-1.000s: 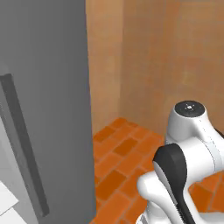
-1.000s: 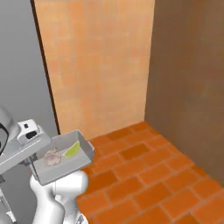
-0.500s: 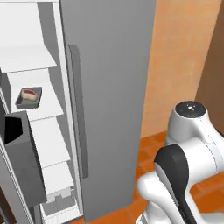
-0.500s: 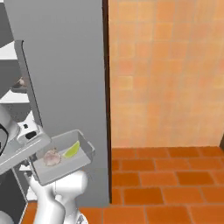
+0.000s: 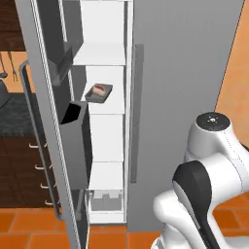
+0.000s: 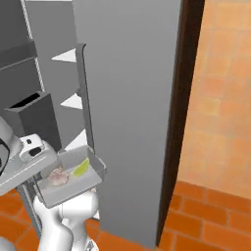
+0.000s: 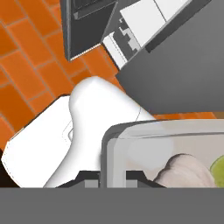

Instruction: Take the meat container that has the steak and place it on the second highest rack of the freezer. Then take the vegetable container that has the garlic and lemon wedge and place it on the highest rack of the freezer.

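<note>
i judge the first half done: the meat container (image 5: pixel 99 92) with the steak (image 5: pixel 99 89) sits on a white shelf inside the open freezer (image 5: pixel 180 73), one shelf below the top one. i'm on the second half now. my hand (image 6: pixel 46 162) is clamped on the rim of the vegetable container (image 6: pixel 73 177), carrying it low, in front of the freezer's closed right-hand door and above the lowest shelves. the garlic (image 6: pixel 58 176) and the lemon wedge (image 6: pixel 81 168) lie side by side in the tray, neither spilling.

next i need to raise the tray and swing it toward the open compartment, to the highest rack (image 5: pixel 98 59), directly above the shelf with the meat container, keeping it level so nothing rolls out.

what stands in the way, as i see it: the long vertical handle (image 6: pixel 86 93) and the edge of the closed door sit between the tray and the opening, and the open freezer door (image 5: pixel 51 121) with its dark bin (image 5: pixel 75 141) narrows the gap on the far side. the orange brick floor (image 6: pixel 211 215) below the freezer is bare.
</note>
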Robot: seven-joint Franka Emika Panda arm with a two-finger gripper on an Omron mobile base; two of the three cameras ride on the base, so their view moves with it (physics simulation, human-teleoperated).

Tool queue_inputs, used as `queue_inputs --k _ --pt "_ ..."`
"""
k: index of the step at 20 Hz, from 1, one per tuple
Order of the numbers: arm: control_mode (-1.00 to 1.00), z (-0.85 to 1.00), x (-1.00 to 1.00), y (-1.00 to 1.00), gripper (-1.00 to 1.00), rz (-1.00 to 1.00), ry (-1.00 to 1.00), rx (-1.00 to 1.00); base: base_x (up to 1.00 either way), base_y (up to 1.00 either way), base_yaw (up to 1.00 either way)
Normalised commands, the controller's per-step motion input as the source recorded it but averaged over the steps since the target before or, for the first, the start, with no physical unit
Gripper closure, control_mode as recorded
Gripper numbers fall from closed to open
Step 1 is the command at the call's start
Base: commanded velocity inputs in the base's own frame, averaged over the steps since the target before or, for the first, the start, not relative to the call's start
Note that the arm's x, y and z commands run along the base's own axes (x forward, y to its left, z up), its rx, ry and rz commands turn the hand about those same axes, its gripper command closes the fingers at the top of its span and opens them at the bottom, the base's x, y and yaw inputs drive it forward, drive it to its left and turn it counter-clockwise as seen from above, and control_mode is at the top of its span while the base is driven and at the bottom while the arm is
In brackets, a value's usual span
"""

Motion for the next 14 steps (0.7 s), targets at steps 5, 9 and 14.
queue_inputs --k 5,9,14 --pt "1.0 0.0 0.0 0.0 1.0 0.0 0.0 0.0 0.63 -0.13 0.54" --pt "1.0 0.0 0.0 0.0 1.0 0.0 0.0 0.0 0.6 -0.1 0.52" --pt "1.0 0.0 0.0 0.0 1.0 0.0 0.0 0.0 0.49 -0.09 0.5"
